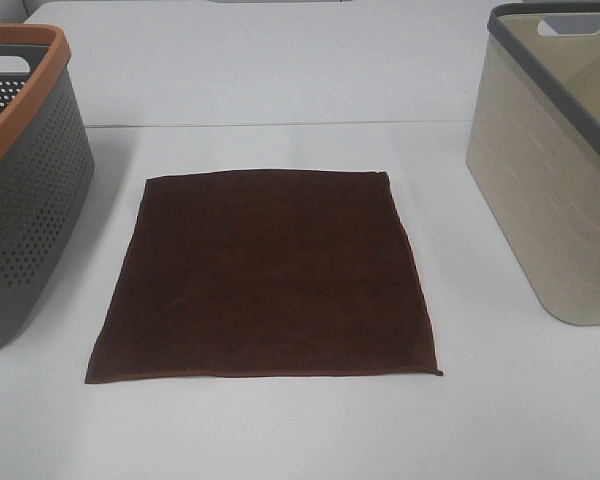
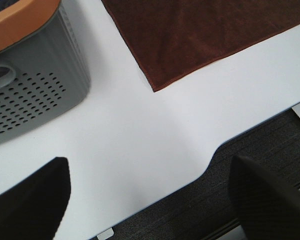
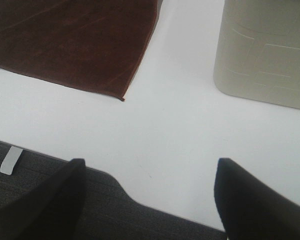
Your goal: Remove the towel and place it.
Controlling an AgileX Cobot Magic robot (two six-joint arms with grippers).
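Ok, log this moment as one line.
towel: flat on table, untouched | left pincer: open, empty | right pincer: open, empty | grey basket: left | beige basket: right

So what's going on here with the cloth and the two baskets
Nothing is being handled yet. The towel lies spread flat on the table, between a grey basket on the left and a beige basket on the right. Both arms hang back over the table's near edge: the left gripper and the right gripper have their jaws wide apart with nothing between them, neither touching the towel. The pickup has not started.
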